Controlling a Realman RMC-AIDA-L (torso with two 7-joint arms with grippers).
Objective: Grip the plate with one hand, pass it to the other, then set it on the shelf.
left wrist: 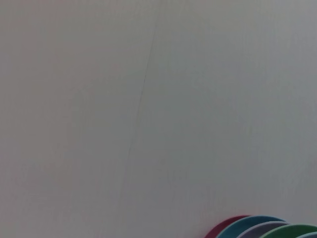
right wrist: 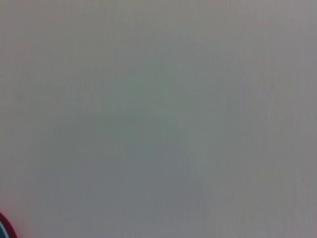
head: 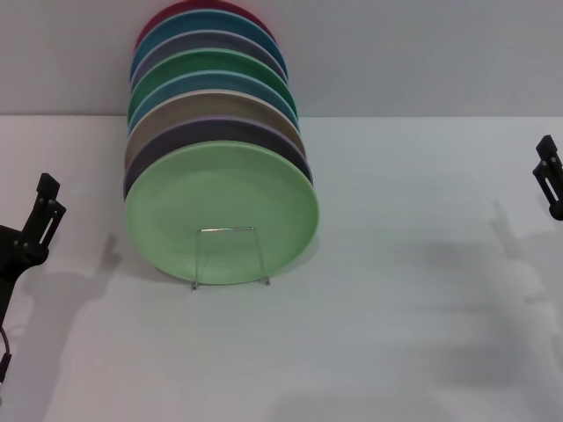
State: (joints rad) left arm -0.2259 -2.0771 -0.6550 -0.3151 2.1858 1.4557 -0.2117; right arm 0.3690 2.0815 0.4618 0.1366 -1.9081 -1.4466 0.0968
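Head view: plate (head: 220,211) sits in shelf (head: 230,256), mid frame. Left claw (head: 42,214) and right claw (head: 546,171) at edges, empty; open or closed, cannot tell. Task looks done; arms only need parking.

black angular tools (head: 40,211) (matte) — both.

Row of upright plates on a white tabletop (head: 396,334): lilac plate (head: 167,145), beige plate (head: 189,112), blue plate (head: 211,83), dark green plate (head: 207,63), red plate (head: 189,9) rearmost.
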